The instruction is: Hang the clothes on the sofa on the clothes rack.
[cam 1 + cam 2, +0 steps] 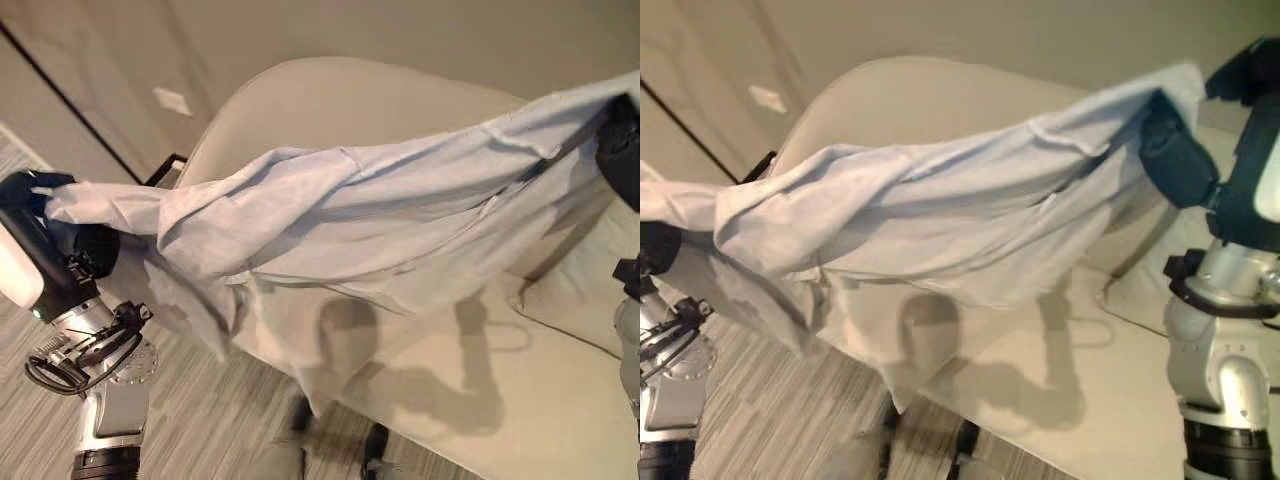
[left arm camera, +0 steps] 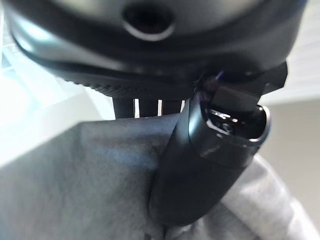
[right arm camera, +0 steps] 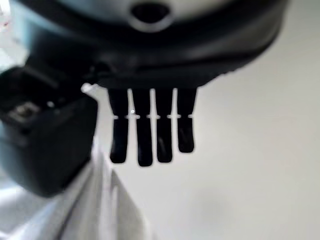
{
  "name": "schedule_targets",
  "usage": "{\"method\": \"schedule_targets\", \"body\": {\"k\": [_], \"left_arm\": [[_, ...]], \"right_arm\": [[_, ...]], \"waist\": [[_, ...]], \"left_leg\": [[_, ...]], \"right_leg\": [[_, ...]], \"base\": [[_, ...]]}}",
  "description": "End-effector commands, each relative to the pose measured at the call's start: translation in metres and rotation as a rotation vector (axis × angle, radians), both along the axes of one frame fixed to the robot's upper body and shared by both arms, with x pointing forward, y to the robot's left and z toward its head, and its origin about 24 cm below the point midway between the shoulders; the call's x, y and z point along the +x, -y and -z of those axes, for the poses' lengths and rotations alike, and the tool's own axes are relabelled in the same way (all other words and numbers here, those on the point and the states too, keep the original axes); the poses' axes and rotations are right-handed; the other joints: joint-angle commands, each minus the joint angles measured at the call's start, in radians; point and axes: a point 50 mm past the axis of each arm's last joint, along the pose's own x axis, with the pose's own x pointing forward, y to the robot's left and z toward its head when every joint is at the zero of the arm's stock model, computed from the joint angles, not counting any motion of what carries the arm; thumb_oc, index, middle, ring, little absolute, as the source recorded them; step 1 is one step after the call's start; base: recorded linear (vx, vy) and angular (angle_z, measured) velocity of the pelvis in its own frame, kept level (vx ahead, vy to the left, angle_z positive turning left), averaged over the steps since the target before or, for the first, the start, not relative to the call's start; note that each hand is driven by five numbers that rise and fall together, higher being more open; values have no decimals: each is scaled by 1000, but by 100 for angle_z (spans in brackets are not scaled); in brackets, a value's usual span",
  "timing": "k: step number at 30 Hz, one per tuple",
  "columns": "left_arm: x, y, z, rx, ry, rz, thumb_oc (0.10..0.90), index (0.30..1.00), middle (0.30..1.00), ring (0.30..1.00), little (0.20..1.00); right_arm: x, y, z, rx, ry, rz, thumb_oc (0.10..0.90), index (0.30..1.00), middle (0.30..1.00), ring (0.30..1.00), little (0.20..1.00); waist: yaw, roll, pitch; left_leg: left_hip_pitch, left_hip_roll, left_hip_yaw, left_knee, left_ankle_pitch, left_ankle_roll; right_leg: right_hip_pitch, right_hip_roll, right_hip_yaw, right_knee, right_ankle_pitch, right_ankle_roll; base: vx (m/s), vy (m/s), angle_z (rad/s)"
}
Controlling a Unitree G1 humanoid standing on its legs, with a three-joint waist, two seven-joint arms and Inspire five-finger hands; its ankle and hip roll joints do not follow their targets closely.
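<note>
A pale blue shirt (image 1: pixel 380 220) hangs stretched in the air between my two hands, above a beige sofa (image 1: pixel 330 100). My left hand (image 1: pixel 22 192) grips one bunched end at the left; in the left wrist view its thumb (image 2: pixel 200 165) presses down into the cloth (image 2: pixel 75 180). My right hand (image 1: pixel 1175 155) holds the other end high at the right. In the right wrist view its thumb (image 3: pixel 45 145) lies against the cloth (image 3: pixel 75 210) while its fingers (image 3: pixel 145 130) point nearly straight. The shirt's middle sags, and my own shadow falls on the seat (image 1: pixel 520 400).
The sofa's rounded backrest stands close behind the shirt, with a loose cushion (image 1: pixel 570 290) at the right. Striped grey carpet (image 1: pixel 200 420) lies in front of the sofa. A beige wall with a socket plate (image 1: pixel 172 100) stands behind.
</note>
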Motion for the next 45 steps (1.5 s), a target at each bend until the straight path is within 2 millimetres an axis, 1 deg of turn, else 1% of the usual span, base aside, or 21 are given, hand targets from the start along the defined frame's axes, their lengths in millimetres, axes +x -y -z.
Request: {"method": "schedule_targets", "body": {"k": [1, 4, 6, 7, 8, 9, 10, 13, 14, 16, 17, 18, 23, 26, 30, 34, 37, 39, 41, 42, 45], "left_arm": [[-15, 1, -28, 96, 136, 45, 400, 300, 300, 300, 300], [-13, 5, -25, 97, 125, 66, 400, 300, 300, 300, 300], [-12, 13, -25, 104, 115, 105, 400, 300, 300, 300, 300], [-10, 18, -24, 117, 100, 129, 400, 300, 300, 300, 300], [-5, 36, -24, 148, 78, 228, 400, 300, 300, 300, 300], [-5, 37, -25, 149, 78, 232, 400, 300, 300, 300, 300], [0, 47, -22, 180, 58, 280, 400, 300, 300, 300, 300], [3, 51, -27, 231, 74, 284, 400, 300, 300, 300, 300], [3, 50, -30, 257, 88, 266, 400, 300, 300, 300, 300], [4, 50, -32, 271, 108, 245, 400, 300, 300, 300, 300], [5, 50, -30, 270, 93, 243, 400, 300, 300, 300, 300], [5, 50, -30, 269, 94, 244, 400, 300, 300, 300, 300], [6, 49, -13, 242, -17, 255, 400, 300, 300, 300, 300], [9, 49, -7, 199, -49, 261, 400, 300, 300, 300, 300], [12, 55, 2, 164, -85, 295, 400, 300, 300, 300, 300], [13, 64, 5, 180, -123, 354, 400, 300, 300, 300, 300], [15, 66, 10, 132, -140, 373, 400, 300, 300, 300, 300], [15, 66, 17, 122, -179, 380, 400, 300, 300, 300, 300], [14, 66, 17, 124, -184, 374, 400, 300, 300, 300, 300], [18, 67, 17, 134, -174, 367, 400, 300, 300, 300, 300], [19, 69, 17, 140, -171, 368, 400, 300, 300, 300, 300]], "right_arm": [[-17, -13, -45, -80, 299, -55, 400, 300, 300, 300, 300], [-17, -9, -41, -80, 287, -43, 400, 300, 300, 300, 300], [-17, -2, -36, -48, 278, -16, 400, 300, 300, 300, 300], [-18, 1, -35, -50, 276, 10, 400, 300, 300, 300, 300], [-20, 11, -25, -36, 224, 84, 400, 300, 300, 300, 300], [-21, 11, -25, -35, 223, 88, 400, 300, 300, 300, 300], [-23, 18, -16, -4, 204, 152, 400, 300, 300, 300, 300], [-17, 13, -9, 29, 211, 156, 400, 300, 300, 300, 300], [-14, 9, -10, 26, 226, 156, 400, 300, 300, 300, 300], [-13, 6, -4, 44, 215, 145, 400, 300, 300, 300, 300], [-14, 6, -5, 29, 215, 141, 400, 300, 300, 300, 300], [-14, 6, -5, 28, 215, 141, 400, 300, 300, 300, 300], [-13, 3, -7, 12, 169, 64, 400, 300, 300, 300, 300], [-11, 1, -5, 7, 161, 34, 400, 300, 300, 300, 300], [-9, -2, -3, 24, 141, 1, 400, 300, 300, 300, 300], [-5, -9, -7, 21, 141, -52, 400, 300, 300, 300, 300], [-1, -17, -7, 10, 108, -99, 400, 300, 300, 300, 300], [2, -20, -6, 0, 76, -121, 400, 300, 300, 300, 300], [5, -26, -4, 6, 67, -165, 400, 300, 300, 300, 300], [8, -28, -4, 11, 75, -185, 400, 300, 300, 300, 300], [9, -29, -4, 15, 83, -190, 400, 300, 300, 300, 300]], "waist": [[-27, -18, -178], [-38, 6, -199], [-42, 24, -212], [-49, 31, -217], [-73, 37, -216], [-68, 32, -216], [-79, 22, -196], [-66, -7, -161], [-59, -9, -142], [-65, -14, -127], [-66, -23, -122], [-65, -23, -121], [-63, -44, -144], [-78, -82, -149], [-79, -123, -161], [-70, -127, -161], [-62, -118, -135], [-50, -114, -144], [-32, -97, -151], [-27, -85, -130], [-21, -75, -121]], "left_leg": [[58, 17, -57, -99, 184, 49], [85, 92, -148, -138, 281, -14], [89, 97, -186, -135, 231, -24], [80, 92, -172, -126, 162, -29], [80, 58, -125, -99, -28, -27], [76, 51, -123, -83, -42, -23], [71, -2, -110, -44, -115, 0], [61, -80, -65, 13, -172, 51], [62, -109, -41, 21, -178, 75], [60, -170, -34, 13, -172, 113], [48, -224, -29, 1, -146, 148], [48, -223, -29, -1, -140, 146], [63, -307, -4, -68, -98, 198], [82, -344, 7, -86, -96, 210], [84, -385, 0, -40, -141, 213], [15, -374, 38, 160, -192, 194], [-95, -314, 49, 355, -125, 160], [-110, -264, 29, 258, -139, 175], [-95, -200, -65, 34, -22, 146], [-153, -94, -159, -110, 100, 89], [-159, -61, -172, -131, 135, 70]], "right_leg": [[46, -53, 42, -59, -49, 145], [45, -105, 59, -58, -32, 191], [48, -132, 71, -63, -10, 221], [54, -155, 69, -67, 4, 236], [65, -213, 61, -67, 58, 256], [69, -219, 64, -74, 58, 256], [47, -281, 65, -63, 186, 256], [-1, -368, 42, -64, 347, 256], [-26, -387, 18, -62, 353, 256], [-32, -345, 44, -25, 266, 240], [-37, -234, 82, 55, 110, 200], [-43, -234, 83, 67, 103, 194], [-44, 37, 82, 240, -135, 87], [-74, 153, 145, 257, -146, 56], [-19, 163, 215, 141, -125, 37], [70, 144, 208, 22, -96, 36], [115, 139, 205, 9, -113, 23], [127, 124, 212, -13, -119, 43], [134, 114, 238, -12, -146, 53], [174, 74, 298, 19, -204, 72], [171, 74, 319, 42, -214, 77]], "base": [[31, 514, 43], [39, 628, 2], [38, 504, -3], [17, 545, -3], [27, 547, -4], [-90, 714, 13], [-67, 369, 31], [-169, 488, 16], [-222, 605, -7], [-175, 662, -38], [-143, 499, -21], [-146, 512, 16], [-22, 276, -6], [21, 135, -9], [112, 3, -7], [93, -16, -2], [97, 65, 16], [205, 165, 14], [421, 456, -8], [495, 664, -44], [201, 312, -60]]}}
